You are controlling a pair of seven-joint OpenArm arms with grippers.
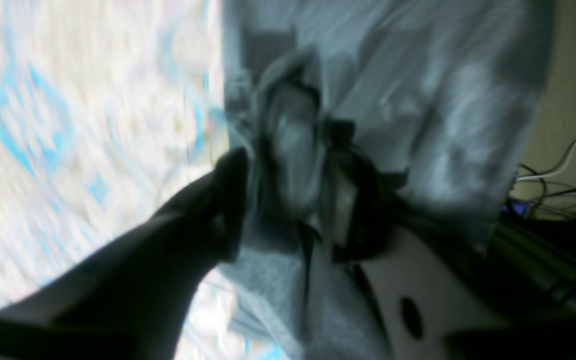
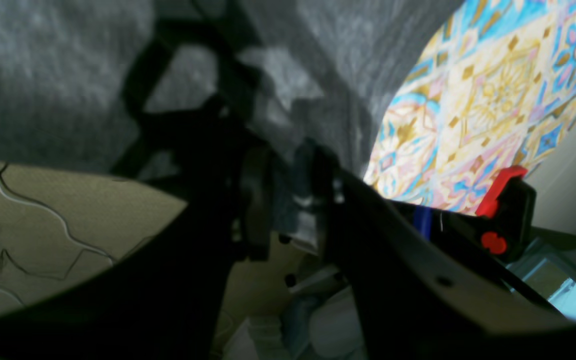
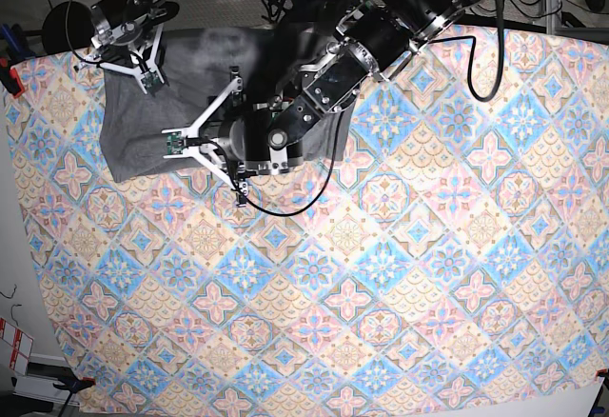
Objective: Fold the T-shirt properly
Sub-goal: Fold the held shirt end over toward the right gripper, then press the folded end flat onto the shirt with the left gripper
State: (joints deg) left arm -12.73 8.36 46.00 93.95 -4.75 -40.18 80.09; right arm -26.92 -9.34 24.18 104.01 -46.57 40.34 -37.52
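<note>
The grey T-shirt (image 3: 138,136) lies bunched at the far left corner of the table. My left gripper (image 3: 211,141) is over its near edge with its fingers spread open. In the blurred left wrist view a fold of the T-shirt (image 1: 418,75) still sits between the two dark fingers of the left gripper (image 1: 288,190). My right gripper (image 3: 133,55) is at the shirt's far left corner. In the right wrist view the right gripper (image 2: 290,200) is part open with cloth between its fingers, and the T-shirt (image 2: 43,75) hangs over it.
The colourful patterned tablecloth (image 3: 381,274) covers the whole table. Past the far edge, cables (image 2: 43,215) lie on the beige floor. A red clamp (image 2: 503,185) grips the table's edge close to my right gripper. The thick left arm (image 3: 400,8) reaches in from the top.
</note>
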